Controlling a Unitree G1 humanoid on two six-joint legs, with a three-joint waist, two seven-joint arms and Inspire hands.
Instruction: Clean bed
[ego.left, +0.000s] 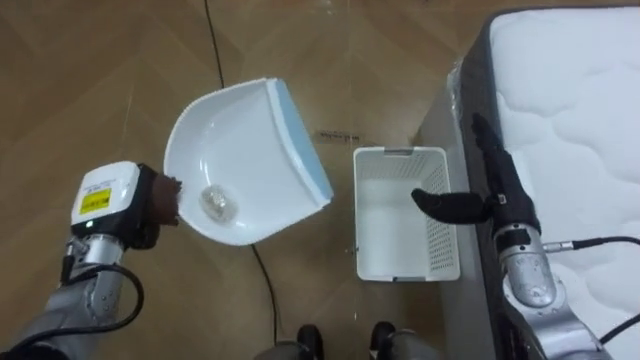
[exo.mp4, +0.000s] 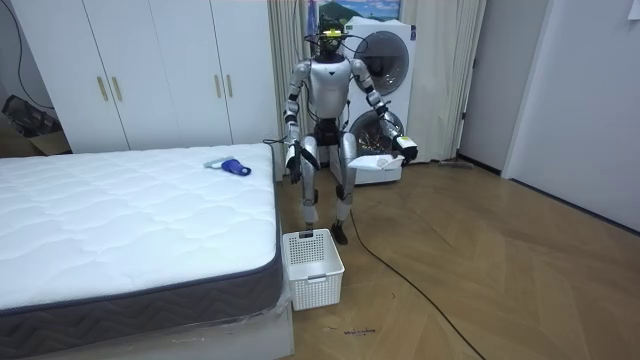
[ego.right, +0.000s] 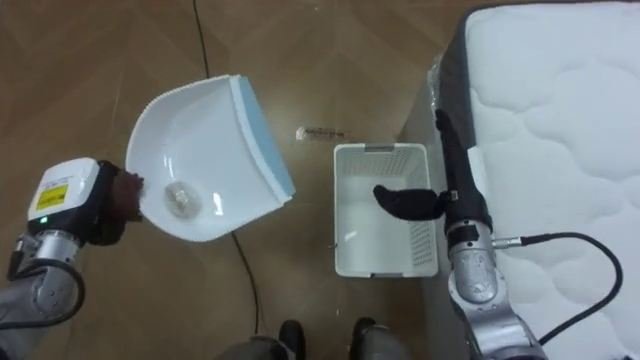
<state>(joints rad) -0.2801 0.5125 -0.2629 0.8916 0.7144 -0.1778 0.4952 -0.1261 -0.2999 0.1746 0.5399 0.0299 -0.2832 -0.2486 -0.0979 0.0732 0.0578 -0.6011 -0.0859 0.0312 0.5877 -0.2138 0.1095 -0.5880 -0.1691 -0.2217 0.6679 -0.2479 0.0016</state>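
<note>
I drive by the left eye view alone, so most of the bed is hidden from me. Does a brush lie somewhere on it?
Observer: Yes. A blue brush lies on the mattress, near the corner beside the right hand.
Operator: Good. While the left hand holds the dustpan, what stands behind the robot?
Observer: A washing machine, with white wardrobes at the room view's left of it.

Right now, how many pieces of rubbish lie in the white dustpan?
1: a small clear crumpled piece lies in the deep end of the dustpan, near the left hand, which holds it. Nothing in the pan seems hidden.
</note>
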